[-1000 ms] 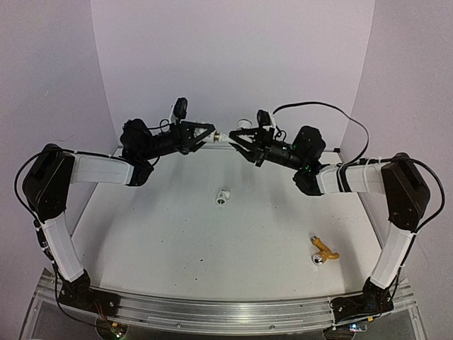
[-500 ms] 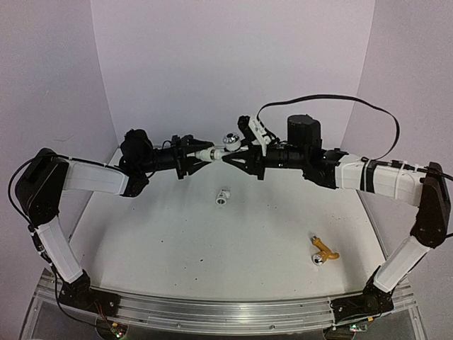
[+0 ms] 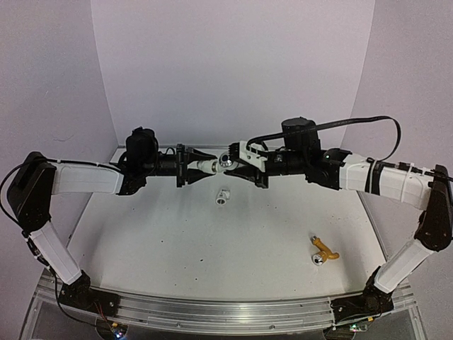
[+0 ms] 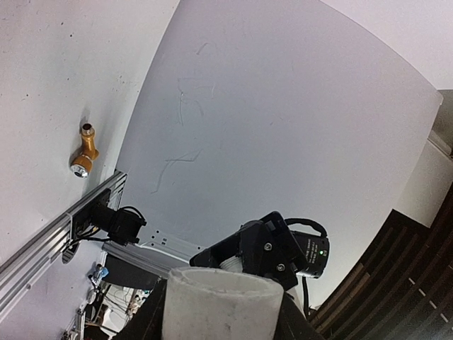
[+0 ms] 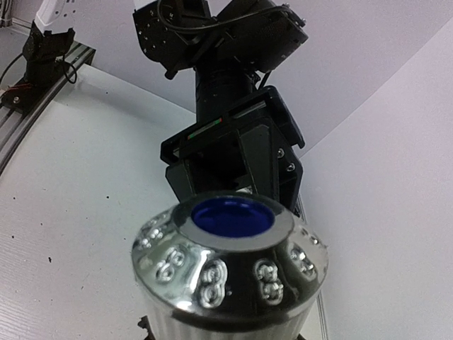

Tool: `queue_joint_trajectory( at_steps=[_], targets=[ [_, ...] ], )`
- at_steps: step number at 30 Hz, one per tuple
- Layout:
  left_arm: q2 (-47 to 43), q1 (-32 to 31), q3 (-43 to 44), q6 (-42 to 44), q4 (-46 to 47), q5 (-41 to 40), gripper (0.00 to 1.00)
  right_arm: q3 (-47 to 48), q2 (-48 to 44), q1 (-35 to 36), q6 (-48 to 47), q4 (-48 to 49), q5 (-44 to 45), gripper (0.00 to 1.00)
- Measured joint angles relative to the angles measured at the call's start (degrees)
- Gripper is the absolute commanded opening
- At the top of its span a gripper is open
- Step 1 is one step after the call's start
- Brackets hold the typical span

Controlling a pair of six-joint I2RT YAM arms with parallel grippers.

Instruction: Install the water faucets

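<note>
Water faucets both seem uninstalled so far. In mid-air, the left gripper (image 3: 192,167) clamps a stubby white pipe fitting (image 3: 206,166) in its jaws. The right gripper (image 3: 239,162) pinches the white plastic faucet (image 3: 227,161), meeting that fitting end-on. A second white fitting (image 3: 224,195) and the yellow-gold faucet (image 3: 323,251) lie untouched on the surface (image 3: 177,241).

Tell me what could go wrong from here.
1. The white faucet in the right hand and the fitting in the left hand meet in mid-air: a slight tilt could jam the joint.
2. Nothing supports them; a slipping grip would probably drop a piece onto the table, near the spare fitting below.
</note>
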Motion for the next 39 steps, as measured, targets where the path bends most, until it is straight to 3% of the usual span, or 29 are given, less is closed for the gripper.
queue_joint_trajectory(
  at_steps=[6,17,27,35,39],
  targets=[
    [0.1,-0.7,3.0,5.7,-3.6,-3.4,0.00,-0.6,0.8,0.5,8.3,7.0,0.6,0.00],
    [-0.5,-0.7,8.3,29.0,-5.3,-9.3,0.00,-5.8,1.8,0.5,36.9,28.6,7.1,0.00],
    [-5.0,-1.2,7.0,40.1,-0.5,-13.8,0.00,-11.2,6.1,2.0,73.8,55.5,16.2,0.00],
    [-9.2,-1.7,3.0,50.7,2.8,-17.2,0.00,-9.9,8.6,2.1,98.7,59.6,16.4,0.05],
    [-12.0,-2.7,0.3,58.5,4.3,-19.0,0.00,-9.6,8.6,2.2,110.2,59.3,14.6,0.01]
  ],
)
